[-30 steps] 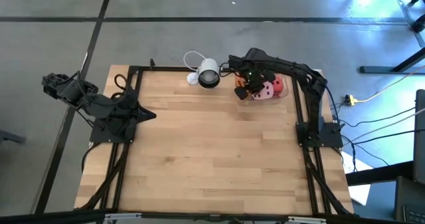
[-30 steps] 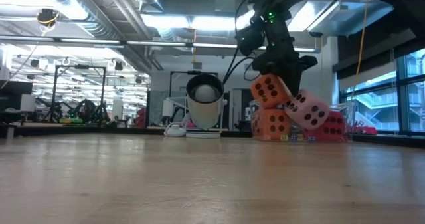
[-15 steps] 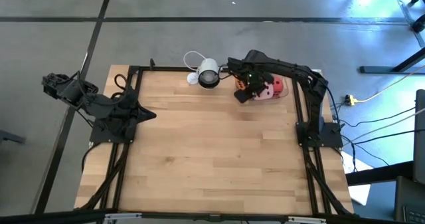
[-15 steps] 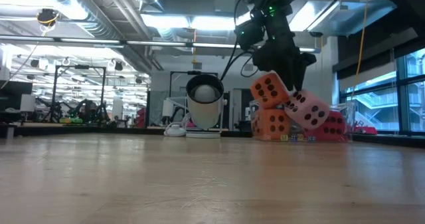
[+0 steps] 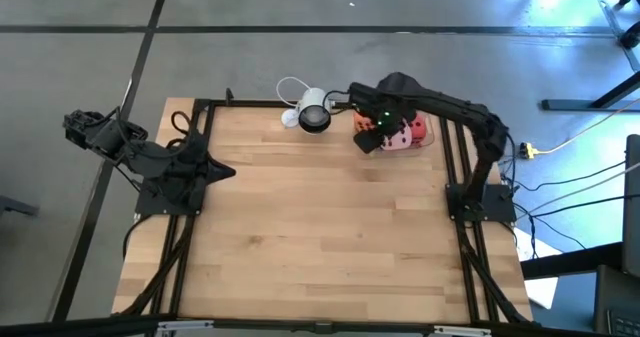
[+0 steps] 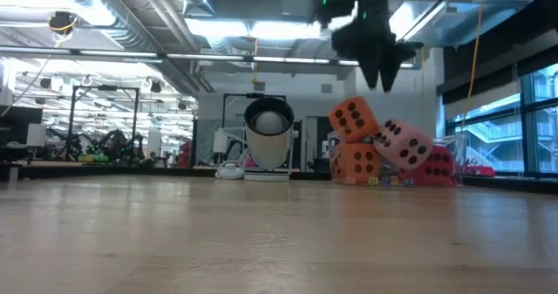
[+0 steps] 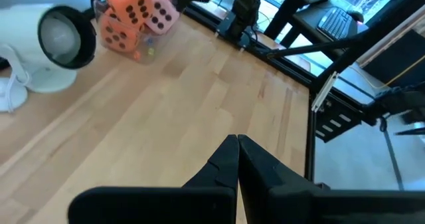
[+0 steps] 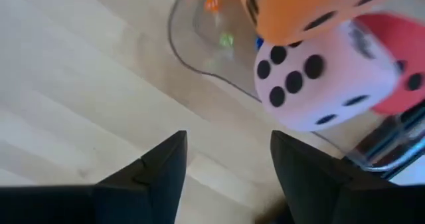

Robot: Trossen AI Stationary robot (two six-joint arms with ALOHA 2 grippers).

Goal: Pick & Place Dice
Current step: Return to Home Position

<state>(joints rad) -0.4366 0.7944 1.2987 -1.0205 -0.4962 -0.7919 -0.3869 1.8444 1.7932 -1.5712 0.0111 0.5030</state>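
The dice lie in a heap in a clear tray (image 8: 180, 51) at the table's far right. An orange die (image 6: 353, 118) sits tilted on a second orange die (image 6: 355, 164) and leans on the pink die (image 6: 404, 144). A red die (image 6: 438, 163) lies behind them. My right gripper (image 6: 377, 78) hangs open above the heap, pointing down and touching nothing. In the right wrist view it (image 8: 229, 141) looks down past the pink die (image 8: 319, 84). My left gripper (image 7: 238, 144) is shut and holds nothing, over the table's left part.
A white lamp with a round, black-rimmed shade stands just left of the dice at the far edge, a white cable beside it. Black frame rails (image 5: 455, 192) run along the table's sides. Bare wood fills the middle and near part of the table.
My right gripper has opened and risen straight up clear of the heap. The top orange die has stayed on top of the lower orange die, leaning on the pink one.
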